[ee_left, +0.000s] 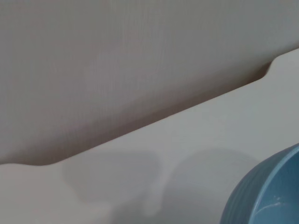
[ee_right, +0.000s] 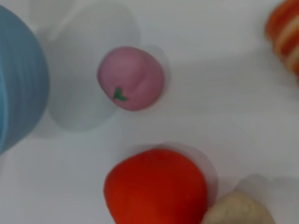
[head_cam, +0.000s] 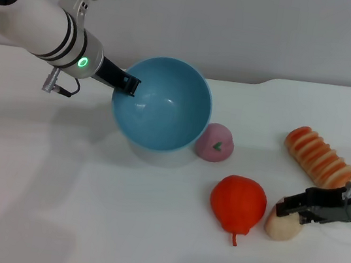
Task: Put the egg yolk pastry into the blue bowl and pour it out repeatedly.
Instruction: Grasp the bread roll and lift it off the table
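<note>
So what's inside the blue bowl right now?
Nothing visible: the blue bowl, tilted with the left gripper on its rim, shows a bare interior. The egg yolk pastry lies on the table at the right gripper.

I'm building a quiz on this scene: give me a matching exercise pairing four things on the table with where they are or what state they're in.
Things:
1. blue bowl
2. pastry
3. pink ball
4. bread roll

Places or states:
A. lying behind the right gripper, near the table's right edge
B. tilted a little, rim held by the left gripper
C. on the table under the right gripper's tip, beside the red fruit
D. right next to the bowl's right side

Pairs: 1-B, 2-C, 3-D, 4-A
</note>
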Available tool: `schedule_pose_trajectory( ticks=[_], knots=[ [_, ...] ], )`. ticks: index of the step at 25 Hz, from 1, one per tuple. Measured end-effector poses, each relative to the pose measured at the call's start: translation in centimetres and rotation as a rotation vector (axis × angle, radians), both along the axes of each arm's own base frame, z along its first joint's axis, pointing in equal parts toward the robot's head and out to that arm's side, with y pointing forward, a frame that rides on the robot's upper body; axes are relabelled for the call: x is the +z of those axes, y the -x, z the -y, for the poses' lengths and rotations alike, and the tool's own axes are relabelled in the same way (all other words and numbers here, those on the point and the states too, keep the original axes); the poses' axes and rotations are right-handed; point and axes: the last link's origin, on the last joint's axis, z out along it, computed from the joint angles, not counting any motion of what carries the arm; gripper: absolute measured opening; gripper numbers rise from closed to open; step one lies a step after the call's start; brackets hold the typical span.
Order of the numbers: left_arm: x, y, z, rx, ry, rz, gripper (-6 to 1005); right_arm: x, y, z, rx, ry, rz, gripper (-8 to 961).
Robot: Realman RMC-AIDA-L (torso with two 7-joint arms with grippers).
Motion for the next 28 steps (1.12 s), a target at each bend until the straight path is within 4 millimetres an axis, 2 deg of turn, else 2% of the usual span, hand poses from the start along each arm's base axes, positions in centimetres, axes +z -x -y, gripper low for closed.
schedule_pose_trajectory(
  ticks=[16,21,28],
  knots=[
    [0.2,0.1,-0.2,-0.006,-0.017,0.001,-2,0.0,-1.0,-0.1,-0.012,-0.037,0.026,448],
    [0.3,0.1,-0.3,-0.008,-0.021,0.001,-2,0.0,0.0,-0.7,0.049,-0.048,0.036,279],
    [0.3,0.4,-0.1,0.002,-0.014,-0.002,-1,1.0,2.2,-1.7,0.14,-0.07,0.031,180]
  ],
)
